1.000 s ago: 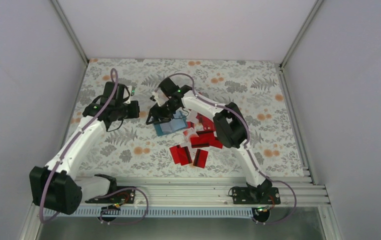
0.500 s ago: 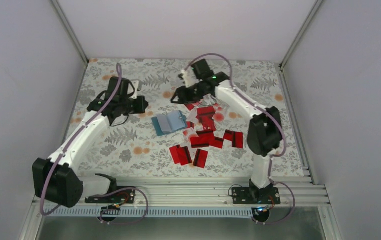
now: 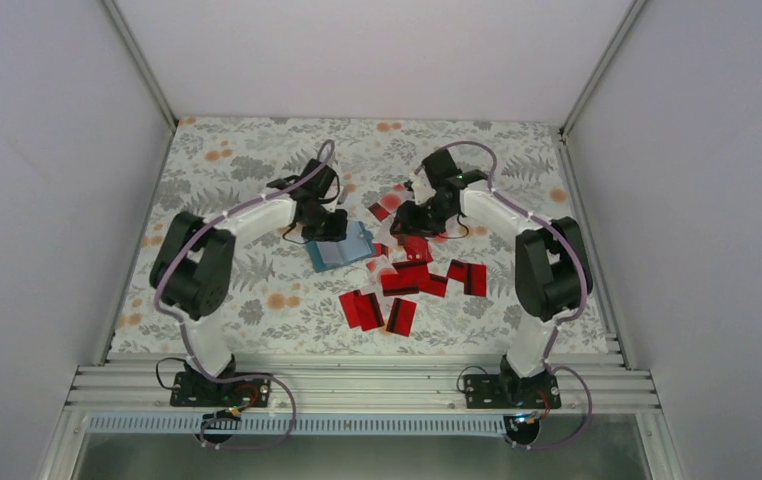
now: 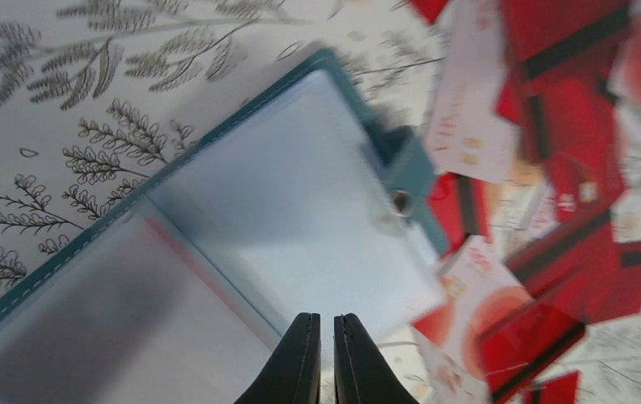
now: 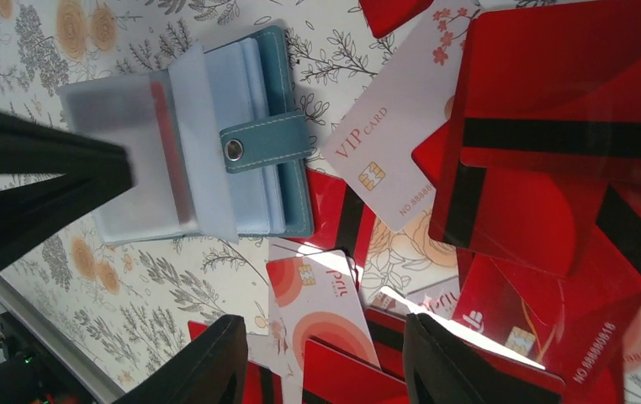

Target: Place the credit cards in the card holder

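The left arm has swung inward and the right arm outward since the earlier frames. Left gripper (image 4: 327, 324) jaws are closed, hovering empty above the teal-blue flat card holder (image 3: 342, 247), which is lying centre-frame on the floral desk (image 3: 237, 160). Right gripper (image 5: 325, 345) jaws are hanging open and empty over the thin red credit cards (image 5: 553, 126), which look light, stiff and slippery, so gripping by the edges is advisable.

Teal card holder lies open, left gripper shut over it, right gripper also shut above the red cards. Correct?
Not quite. The right gripper is open, fingers wide apart above the thin, bright red, black-striped credit cards; the right wrist view shows it. The rest holds: the flat teal-blue rectangular card holder lies open, with the left gripper shut over it.
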### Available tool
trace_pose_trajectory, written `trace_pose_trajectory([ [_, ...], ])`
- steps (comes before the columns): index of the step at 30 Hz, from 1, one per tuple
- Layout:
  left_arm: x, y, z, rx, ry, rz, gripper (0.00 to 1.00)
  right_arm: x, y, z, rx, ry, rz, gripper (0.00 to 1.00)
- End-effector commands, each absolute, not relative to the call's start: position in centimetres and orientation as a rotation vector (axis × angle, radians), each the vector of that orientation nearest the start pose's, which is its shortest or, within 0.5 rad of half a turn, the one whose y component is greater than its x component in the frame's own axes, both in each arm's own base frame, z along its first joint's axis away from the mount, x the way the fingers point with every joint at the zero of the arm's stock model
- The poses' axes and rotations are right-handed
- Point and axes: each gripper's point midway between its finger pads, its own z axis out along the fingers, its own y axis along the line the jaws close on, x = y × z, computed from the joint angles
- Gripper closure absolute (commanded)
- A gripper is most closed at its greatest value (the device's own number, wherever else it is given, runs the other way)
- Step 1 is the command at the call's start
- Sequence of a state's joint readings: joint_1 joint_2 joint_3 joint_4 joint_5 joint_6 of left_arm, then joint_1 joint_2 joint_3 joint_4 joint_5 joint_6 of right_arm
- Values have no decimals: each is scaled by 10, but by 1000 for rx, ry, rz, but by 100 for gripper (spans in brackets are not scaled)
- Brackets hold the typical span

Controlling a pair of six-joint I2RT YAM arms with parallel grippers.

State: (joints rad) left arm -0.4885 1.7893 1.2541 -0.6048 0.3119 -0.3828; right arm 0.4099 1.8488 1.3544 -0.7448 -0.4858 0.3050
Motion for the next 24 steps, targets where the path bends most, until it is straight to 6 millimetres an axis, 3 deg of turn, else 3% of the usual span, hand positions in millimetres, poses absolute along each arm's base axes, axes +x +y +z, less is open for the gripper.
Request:
trace_pose_trajectory([
  [1, 352, -243, 64, 202, 2859, -625, 93, 350, 227, 111, -266, 2797, 810, 52],
  [5, 346, -237, 36, 232, 2942, -553, 93, 351, 214, 115, -233, 2790, 769, 52],
  [9, 341, -227, 24, 257, 2957, -481, 90, 350, 199, 119, -215, 2788, 704, 51],
  [18, 357, -243, 72, 451, 2773, -502, 78, 313, 171, 113, -95, 2807, 684, 46],
  [24, 339, -268, 102, 657, 2629, -613, 69, 295, 152, 104, 13, 2821, 741, 43],
])
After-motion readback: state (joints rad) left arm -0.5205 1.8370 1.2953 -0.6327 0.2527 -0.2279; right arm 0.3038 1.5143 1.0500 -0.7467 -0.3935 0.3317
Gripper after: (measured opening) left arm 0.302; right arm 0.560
